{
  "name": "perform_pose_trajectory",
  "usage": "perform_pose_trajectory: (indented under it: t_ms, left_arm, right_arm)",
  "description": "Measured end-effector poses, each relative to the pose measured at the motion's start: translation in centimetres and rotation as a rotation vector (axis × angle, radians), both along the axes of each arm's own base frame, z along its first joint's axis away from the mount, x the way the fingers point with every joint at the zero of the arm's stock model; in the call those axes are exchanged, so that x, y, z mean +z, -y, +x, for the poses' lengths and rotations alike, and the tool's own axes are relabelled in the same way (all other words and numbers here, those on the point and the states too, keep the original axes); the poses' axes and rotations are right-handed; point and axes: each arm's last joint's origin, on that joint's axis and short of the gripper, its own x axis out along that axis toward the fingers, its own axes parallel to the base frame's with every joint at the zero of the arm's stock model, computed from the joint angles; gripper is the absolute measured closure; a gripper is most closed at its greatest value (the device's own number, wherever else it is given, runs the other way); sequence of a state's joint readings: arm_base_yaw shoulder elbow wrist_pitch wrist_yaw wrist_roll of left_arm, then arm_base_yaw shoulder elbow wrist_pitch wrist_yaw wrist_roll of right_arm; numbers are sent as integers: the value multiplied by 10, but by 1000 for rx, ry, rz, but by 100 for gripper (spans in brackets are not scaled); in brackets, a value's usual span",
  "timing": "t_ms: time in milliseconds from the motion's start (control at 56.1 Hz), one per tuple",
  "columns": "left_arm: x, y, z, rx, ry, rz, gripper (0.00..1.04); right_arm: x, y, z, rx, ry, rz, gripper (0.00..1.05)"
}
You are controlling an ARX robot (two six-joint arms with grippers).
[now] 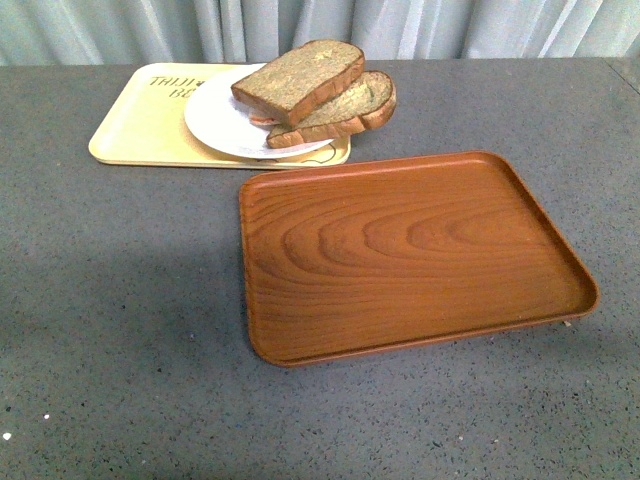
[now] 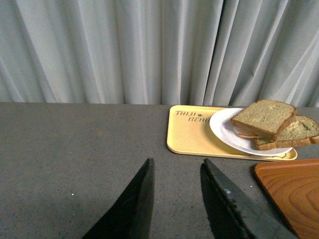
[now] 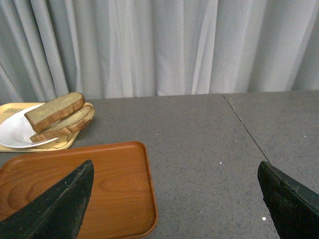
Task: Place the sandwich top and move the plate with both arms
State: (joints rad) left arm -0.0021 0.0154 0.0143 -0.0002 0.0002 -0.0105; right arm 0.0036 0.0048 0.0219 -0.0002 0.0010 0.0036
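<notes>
On the grey table (image 1: 120,300), the far left holds a yellow tray (image 1: 140,125) with dark printed lettering at its far edge. The plate (image 1: 215,125), round and white, sits on the right part of that yellow tray, its right rim staying within the tray's edge. On the plate lies a lower slice of bread (image 1: 355,108) with a rounded end that overhangs the plate rim to the right; something pale shows between it and the slice above, too small to identify. The sandwich top (image 1: 300,78) rests on this lower slice, tilted and shifted to the left, so the 2 slices are not aligned.

Nearer the robot and to the right, just beside the yellow tray, lies a brown wood-grain tray (image 1: 410,255), with nothing on it. A pale curtain (image 1: 400,25) hangs behind the table.

Neither arm shows in the front view. In the left wrist view, the left gripper (image 2: 175,172) hangs above bare table well short of the yellow tray, its 2 dark fingers narrowly parted with nothing between them. In the right wrist view, the right gripper (image 3: 174,172) has its fingers spread wide, holding nothing, with the near edge of the wood-grain tray below and the plate well apart from it.
</notes>
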Motion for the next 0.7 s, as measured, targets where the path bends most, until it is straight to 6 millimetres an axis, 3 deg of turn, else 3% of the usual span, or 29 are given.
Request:
perform_pose_trajectory:
  t_ms: [392,696]
  left_arm:
    - [0,0,0,0,0,0,8]
    - [0,0,0,0,0,3,9]
  right_arm:
    - [0,0,0,0,0,0,9]
    - [0,0,0,0,0,0,9]
